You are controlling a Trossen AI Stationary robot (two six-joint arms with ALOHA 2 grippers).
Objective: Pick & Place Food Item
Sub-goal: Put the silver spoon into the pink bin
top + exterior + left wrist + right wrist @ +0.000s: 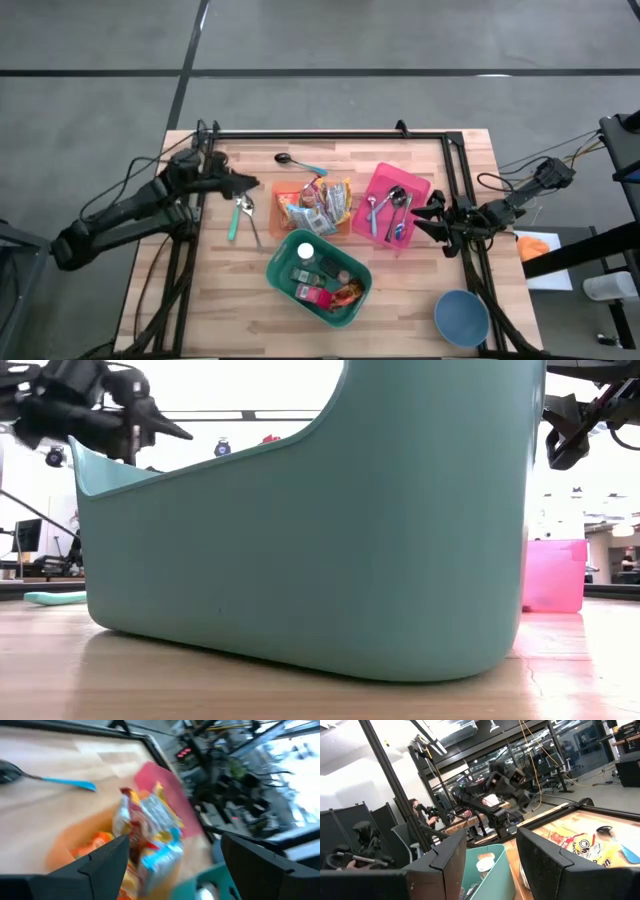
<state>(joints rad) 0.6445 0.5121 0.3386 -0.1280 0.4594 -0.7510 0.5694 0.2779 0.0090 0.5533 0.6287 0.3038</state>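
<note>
- left gripper (252,184) — fingers apart, nothing between them, hovering just beside the orange tray (283,190)
- right gripper (420,217) — fingers partly apart, nothing held, at the pink plastic bin (414,186) of spoons
- crinkly snack packets (318,205) sit in the orange tray, next to the teal plastic basket (281,258)

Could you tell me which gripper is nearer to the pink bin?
Right. The right gripper sits just off the pink bin's edge; the left gripper hovers beyond the orange bin.
</note>
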